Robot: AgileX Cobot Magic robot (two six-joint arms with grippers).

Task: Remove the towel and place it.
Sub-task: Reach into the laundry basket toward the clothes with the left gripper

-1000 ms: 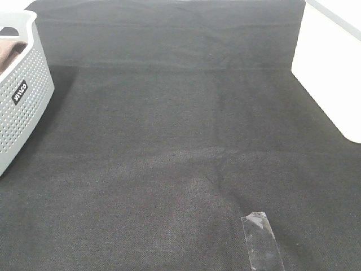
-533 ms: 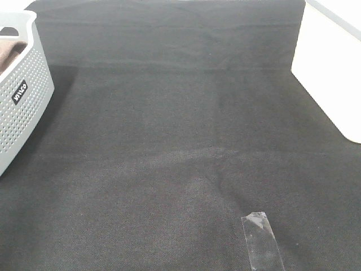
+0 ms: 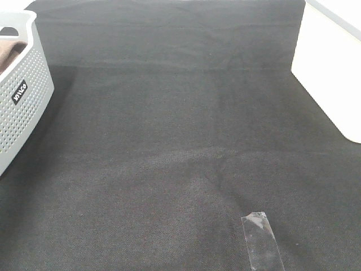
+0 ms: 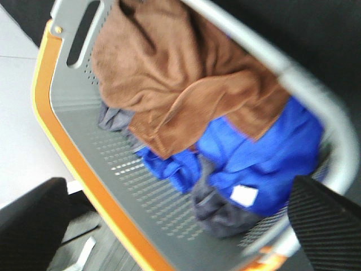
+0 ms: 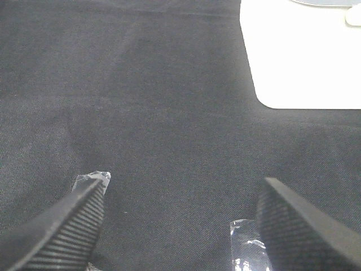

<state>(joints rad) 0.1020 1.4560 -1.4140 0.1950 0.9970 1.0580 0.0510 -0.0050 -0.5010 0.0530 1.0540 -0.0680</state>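
Up in the upper left of the high view, the brown terry-cloth towel [image 3: 10,49] lies crumpled inside the grey perforated plastic basket [image 3: 25,96], on top of blue cloth [image 4: 265,152]. Left fingers [image 4: 34,226] hang above the basket, spread wide to either side of the towel, clear of it and holding nothing. Right fingers [image 5: 62,226] hover high over the black cloth-covered desk [image 3: 169,141], parted and empty, near a clear tape strip [image 5: 93,179].
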